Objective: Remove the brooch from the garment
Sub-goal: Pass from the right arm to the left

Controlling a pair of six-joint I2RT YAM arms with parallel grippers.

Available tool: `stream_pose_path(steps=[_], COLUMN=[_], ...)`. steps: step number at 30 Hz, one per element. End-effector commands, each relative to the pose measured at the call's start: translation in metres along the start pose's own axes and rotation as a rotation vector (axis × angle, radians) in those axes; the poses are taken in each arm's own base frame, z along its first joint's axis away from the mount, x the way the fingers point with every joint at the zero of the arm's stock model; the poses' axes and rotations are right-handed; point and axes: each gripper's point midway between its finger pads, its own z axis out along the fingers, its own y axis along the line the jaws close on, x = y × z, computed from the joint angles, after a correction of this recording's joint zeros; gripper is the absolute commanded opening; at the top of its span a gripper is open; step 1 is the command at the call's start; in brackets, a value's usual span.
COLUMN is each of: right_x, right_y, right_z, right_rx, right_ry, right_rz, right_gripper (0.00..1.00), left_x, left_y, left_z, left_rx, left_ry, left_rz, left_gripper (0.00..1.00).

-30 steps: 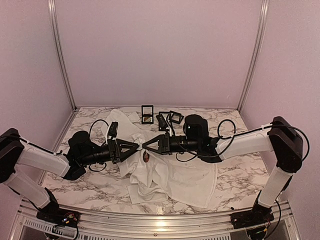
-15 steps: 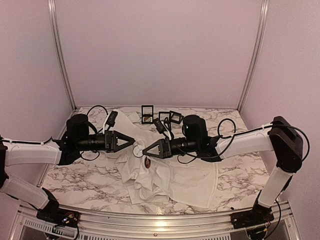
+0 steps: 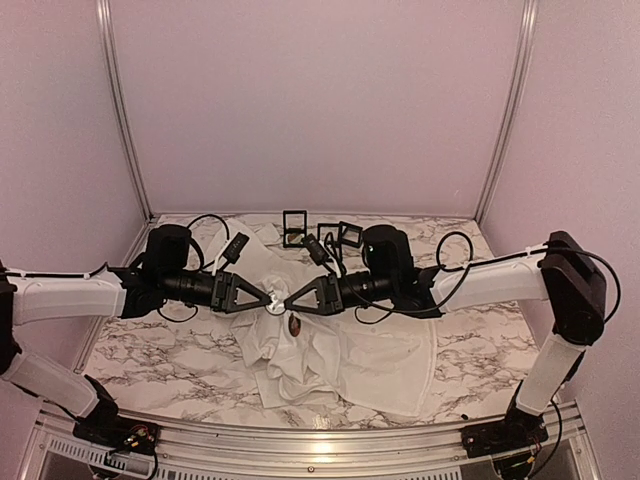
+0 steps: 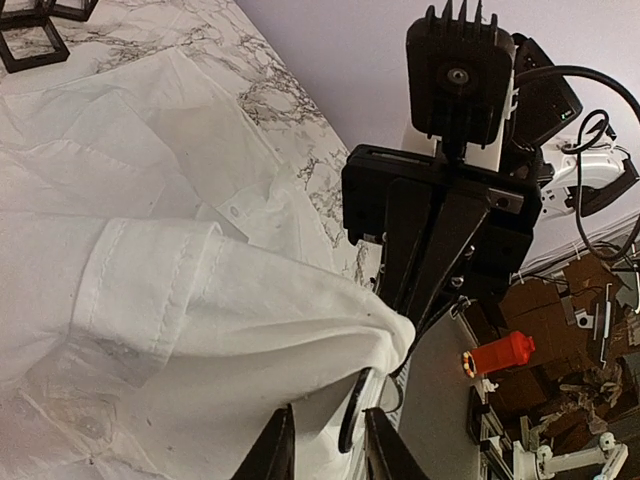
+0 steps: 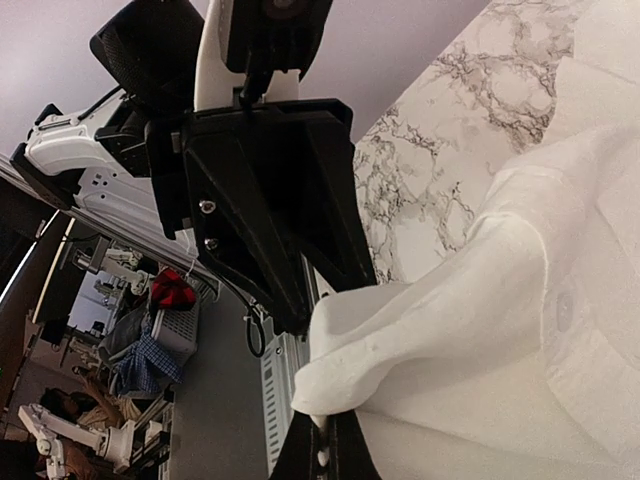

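A white shirt, the garment (image 3: 350, 360), lies crumpled on the marble tabletop (image 3: 480, 350) between my two arms. The brooch (image 3: 293, 324), a small dark oval, sits on the cloth just below the spot where my two end effectors meet tip to tip. My right end effector (image 3: 289, 300) is pressed together on a fold of the garment, holding it up in a peak. My left end effector (image 3: 267, 297) has its fingers slightly spread with cloth between them; I cannot tell whether they press it. Small black frames (image 3: 295, 228) stand near the far edge, behind the shirt
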Motion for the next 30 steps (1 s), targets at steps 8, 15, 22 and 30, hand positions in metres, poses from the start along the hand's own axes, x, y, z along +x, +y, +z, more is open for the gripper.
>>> stream_pose_path(steps=[8,15,22,30], right_x=[-0.011,-0.011,-0.008,-0.005], right_y=[0.006,0.001,-0.002,-0.004], right_z=[0.003,0.005,0.006,0.007], right_rx=[-0.014,0.004,0.018,0.03], right_ry=[0.014,0.027,0.043,0.055], right_rz=[-0.052,-0.058,-0.064,-0.068], right_gripper=[0.0,0.0,0.0,0.0], left_x=[0.001,-0.001,-0.002,-0.004], left_y=[-0.006,-0.009,-0.008,-0.01], left_z=[0.003,0.004,0.006,0.005], left_rx=[0.046,0.059,0.066,0.075], left_ry=[0.05,0.049,0.049,0.043], left_rz=[0.011,0.01,0.0,-0.005], left_gripper=[0.18,0.18,0.13,0.17])
